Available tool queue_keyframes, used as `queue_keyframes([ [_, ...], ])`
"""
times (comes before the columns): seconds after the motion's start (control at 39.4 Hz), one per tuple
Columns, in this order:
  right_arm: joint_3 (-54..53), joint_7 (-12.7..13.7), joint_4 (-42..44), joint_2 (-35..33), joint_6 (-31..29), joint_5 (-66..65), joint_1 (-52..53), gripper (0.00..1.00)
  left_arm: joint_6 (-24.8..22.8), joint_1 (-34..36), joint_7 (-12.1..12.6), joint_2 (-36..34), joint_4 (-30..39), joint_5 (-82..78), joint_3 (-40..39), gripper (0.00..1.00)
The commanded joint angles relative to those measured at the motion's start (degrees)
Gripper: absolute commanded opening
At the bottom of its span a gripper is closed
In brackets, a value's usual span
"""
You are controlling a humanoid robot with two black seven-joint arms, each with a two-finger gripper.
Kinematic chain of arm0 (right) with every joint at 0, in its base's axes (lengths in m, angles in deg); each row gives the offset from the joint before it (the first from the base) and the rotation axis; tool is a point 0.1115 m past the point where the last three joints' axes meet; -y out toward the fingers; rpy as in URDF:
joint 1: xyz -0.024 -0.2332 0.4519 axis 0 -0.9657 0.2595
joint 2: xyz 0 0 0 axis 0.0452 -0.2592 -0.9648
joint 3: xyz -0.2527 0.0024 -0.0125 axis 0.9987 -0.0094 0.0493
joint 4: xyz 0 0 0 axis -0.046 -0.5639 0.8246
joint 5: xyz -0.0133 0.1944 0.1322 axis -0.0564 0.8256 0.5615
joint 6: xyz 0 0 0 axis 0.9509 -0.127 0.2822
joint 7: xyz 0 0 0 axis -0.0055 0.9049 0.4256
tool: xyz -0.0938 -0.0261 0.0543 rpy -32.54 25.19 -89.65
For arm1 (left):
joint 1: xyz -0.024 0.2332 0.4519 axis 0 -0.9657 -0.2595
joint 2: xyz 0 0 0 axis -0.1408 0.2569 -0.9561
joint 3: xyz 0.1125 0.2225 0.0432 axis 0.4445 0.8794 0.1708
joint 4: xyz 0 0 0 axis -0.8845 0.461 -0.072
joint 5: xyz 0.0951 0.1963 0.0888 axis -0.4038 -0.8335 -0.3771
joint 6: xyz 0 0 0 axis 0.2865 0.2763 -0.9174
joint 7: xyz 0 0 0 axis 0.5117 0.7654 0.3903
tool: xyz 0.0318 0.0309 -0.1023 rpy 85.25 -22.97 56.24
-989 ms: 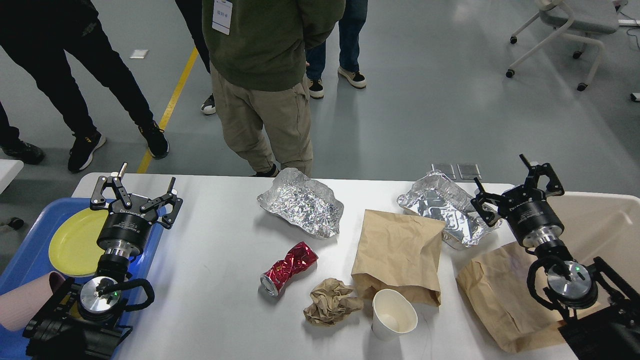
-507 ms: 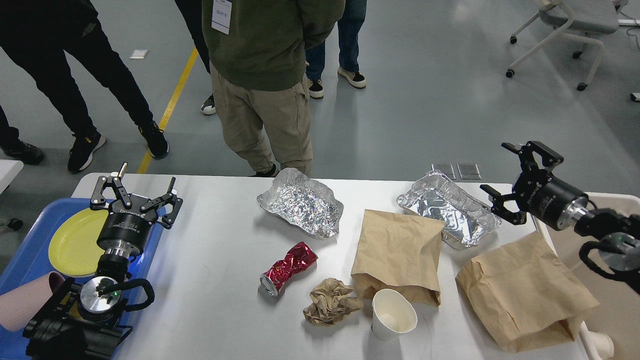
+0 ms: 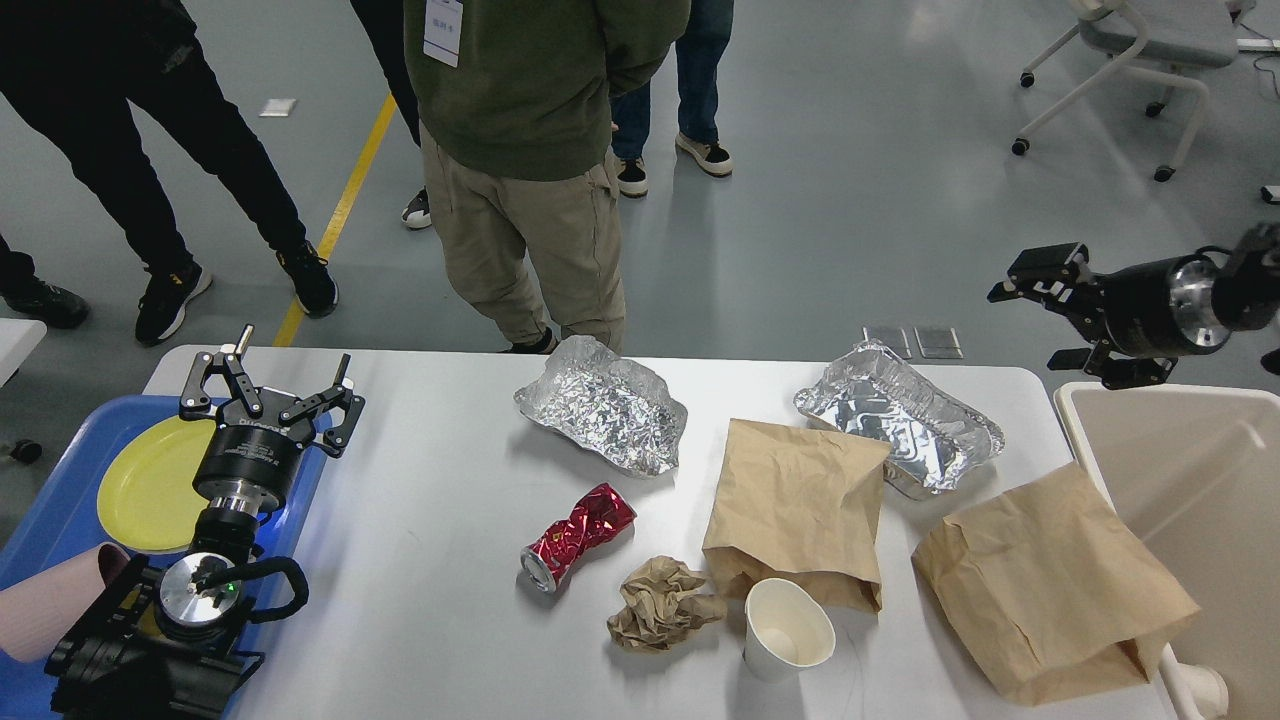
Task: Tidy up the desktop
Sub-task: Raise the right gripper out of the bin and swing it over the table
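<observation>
Bench (image 3: 450, 560) fills lower view, strewn with litter around brown bag (image 3: 795, 510). Left gripper (image 3: 270, 395), left of bag, jaws spread, empty. Right gripper (image 3: 1065, 320), right of bag, jaws spread, empty.

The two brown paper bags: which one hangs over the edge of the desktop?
The right paper bag, beside the beige bin; its lower corner passes the desktop edge. The middle paper bag, behind the white cup, lies fully on it.
</observation>
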Motion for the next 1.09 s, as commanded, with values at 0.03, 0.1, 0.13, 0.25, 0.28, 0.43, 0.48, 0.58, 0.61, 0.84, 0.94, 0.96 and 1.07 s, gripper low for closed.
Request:
queue_keyframes([
  [0.03, 12.11, 1.21, -6.18, 7.74, -10.99, 0.67, 12.65, 1.0, 0.01, 0.0, -0.02, 0.01, 0.0, 0.0, 0.0, 0.96],
  [0.1, 15.8, 3.66, -14.26, 11.52, -12.32, 0.31, 21.26, 1.0, 0.01, 0.0, -0.02, -0.08, 0.0, 0.0, 0.0, 0.96],
  [0.13, 16.07, 4.45, -16.55, 12.14, -12.32, 0.31, 23.37, 1.0, 0.01, 0.0, -0.02, 0.01, 0.0, 0.0, 0.0, 0.96],
  [0.25, 15.55, 10.34, -25.26, 14.07, -12.32, 0.31, 32.96, 1.0, 0.01, 0.0, -0.02, 0.01, 0.0, 0.0, 0.0, 0.96],
  [0.28, 15.46, 11.57, -27.88, 14.6, -11.97, 0.31, 34.98, 1.0, 0.01, 0.0, -0.02, 0.01, 0.0, 0.0, 0.0, 0.96],
  [0.43, 15.02, 14.73, -36.94, 14.96, -11.62, 0.23, 41.05, 1.0, -0.08, 0.0, 0.06, 0.01, 0.0, 0.0, 0.09, 0.96],
  [0.48, 14.85, 16.84, -40.46, 14.69, -11.18, 0.23, 42.99, 1.0, -0.17, 0.0, 0.06, 0.01, 0.0, 0.0, 0.09, 0.96],
  [0.58, 14.05, 21.77, -45.4, 14.43, -9.42, 0.23, 45.02, 1.0, -0.17, 0.0, 0.06, -0.08, 0.0, 0.0, 0.0, 0.96],
  [0.61, 14.05, 21.77, -45.4, 14.17, -9.25, 0.23, 45.02, 1.0, -0.17, 0.0, 0.06, 0.01, 0.0, 0.0, 0.0, 0.96],
  [0.84, 14.4, 21.6, -44.78, 13.46, -7.84, 0.23, 44.14, 1.0, -0.17, 0.0, 0.06, -0.08, 0.0, 0.0, 0.0, 0.96],
  [0.94, 14.85, 21.6, -44.17, 13.46, -7.75, 0.14, 42.29, 1.0, -0.17, 0.0, 0.06, 0.01, 0.0, 0.0, 0.0, 0.96],
  [0.96, 14.85, 21.69, -44.17, 13.46, -7.67, 0.23, 41.59, 1.0, -0.17, 0.0, 0.06, -0.08, 0.0, 0.0, 0.0, 0.96],
  [1.07, 14.85, 21.69, -44.17, 13.38, -7.58, 0.31, 41.24, 1.0, -0.17, 0.0, 0.06, 0.01, 0.0, 0.0, 0.09, 0.96],
])
